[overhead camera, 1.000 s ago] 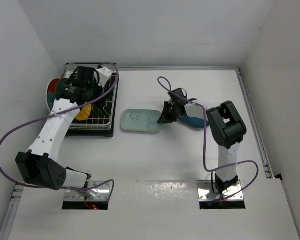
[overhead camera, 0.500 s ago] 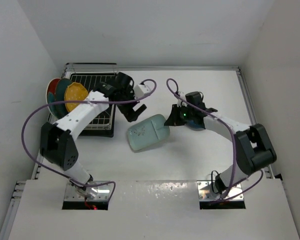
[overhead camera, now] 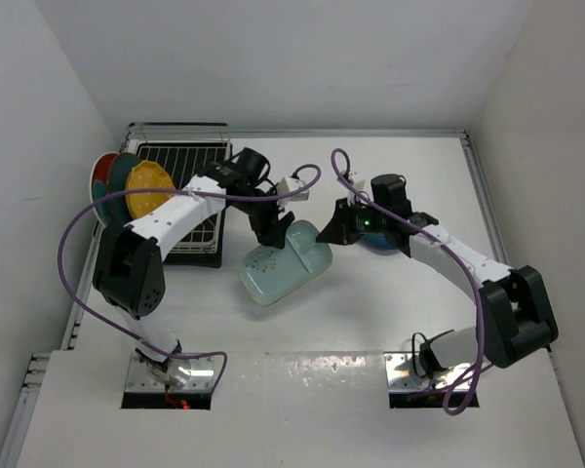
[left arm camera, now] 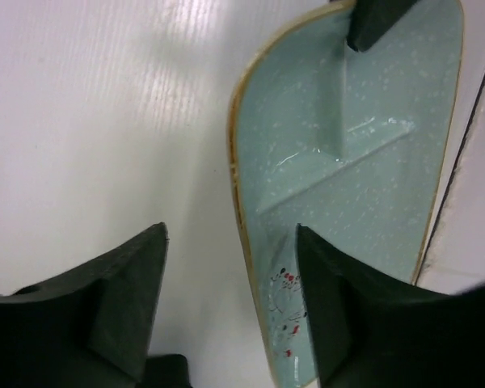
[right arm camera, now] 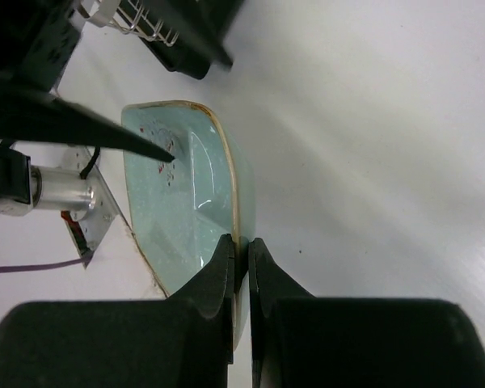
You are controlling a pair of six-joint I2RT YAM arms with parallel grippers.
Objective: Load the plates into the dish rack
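The pale blue rectangular plate [overhead camera: 281, 268] is tilted up off the table, and my right gripper [overhead camera: 333, 232] is shut on its right rim [right arm camera: 241, 242]. My left gripper [overhead camera: 273, 234] is open and straddles the adjoining long rim [left arm camera: 241, 242]: one finger [left arm camera: 347, 315] is over the plate's inside and the other [left arm camera: 117, 311] is outside it. The red-and-teal [overhead camera: 100, 177], dark teal [overhead camera: 120, 175] and yellow [overhead camera: 148, 185] plates stand in the black dish rack [overhead camera: 197, 210]. The dark blue leaf plate [overhead camera: 382, 244] lies under my right arm.
The rack sits at the back left against the wall, and its corner [right arm camera: 174, 36] shows in the right wrist view. Purple cables loop over both arms. White walls close in the left, back and right sides.
My left arm has left the rack, with the yellow plate standing there, and swung right over the pale blue plate's rim. The right gripper has shut on the plate, turned it and tipped it up.
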